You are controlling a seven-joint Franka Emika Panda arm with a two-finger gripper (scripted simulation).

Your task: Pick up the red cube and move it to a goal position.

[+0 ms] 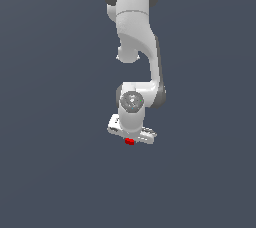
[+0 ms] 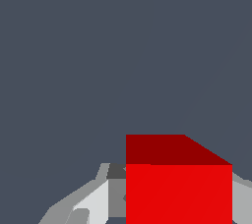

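Note:
The red cube [image 1: 129, 141] shows as a tiny bright-red block just under the white gripper [image 1: 130, 140] at the arm's lower end in the exterior view. In the wrist view the red cube [image 2: 178, 188] fills the space between the two grey-white fingers [image 2: 93, 203], which press against its sides. The gripper is shut on the cube. The arm's hand hides most of the cube in the exterior view, and the fingertips are hidden there too.
A plain dark blue-grey surface [image 1: 55, 162] surrounds the arm on all sides. The white arm [image 1: 135, 27] rises toward the top of the exterior view. No goal marker shows.

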